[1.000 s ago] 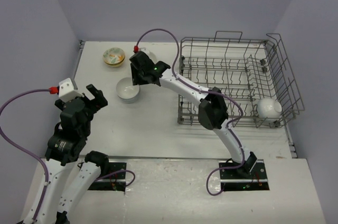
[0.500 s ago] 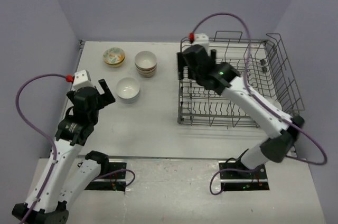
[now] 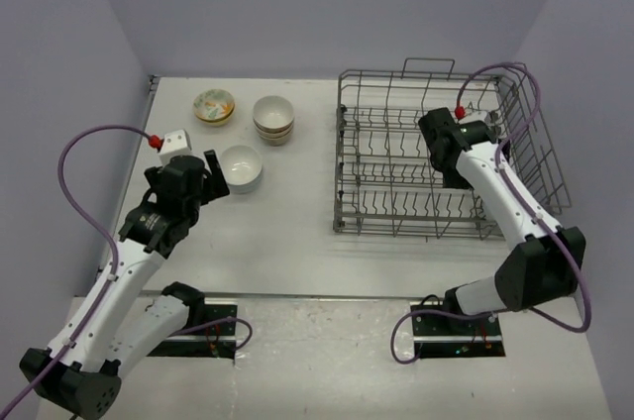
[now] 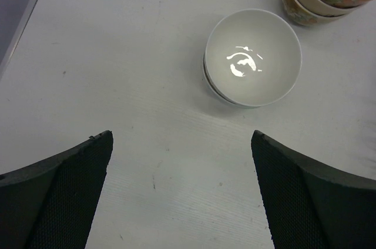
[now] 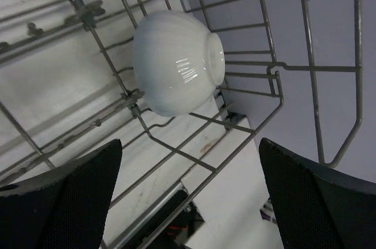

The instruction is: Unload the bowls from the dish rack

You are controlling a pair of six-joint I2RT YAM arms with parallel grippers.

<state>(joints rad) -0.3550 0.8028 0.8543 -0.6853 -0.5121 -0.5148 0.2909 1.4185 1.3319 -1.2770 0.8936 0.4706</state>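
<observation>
Bowls [image 3: 273, 118] sit unloaded at ten o'clock; my right pincer [image 5: 188, 143], open, faces the dish rack [image 3: 396, 157]'s last white bowl [image 5: 176, 73] at twelve o'clock; left pincer [image 4: 182, 134] open, empty.

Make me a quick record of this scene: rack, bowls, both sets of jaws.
rack: one bowl seen inside
rack bowl: white, on its side
table: floral bowl, stack, plain bowl
left jaws: open, empty, plain bowl ahead
right jaws: open, empty, rack bowl ahead
</observation>
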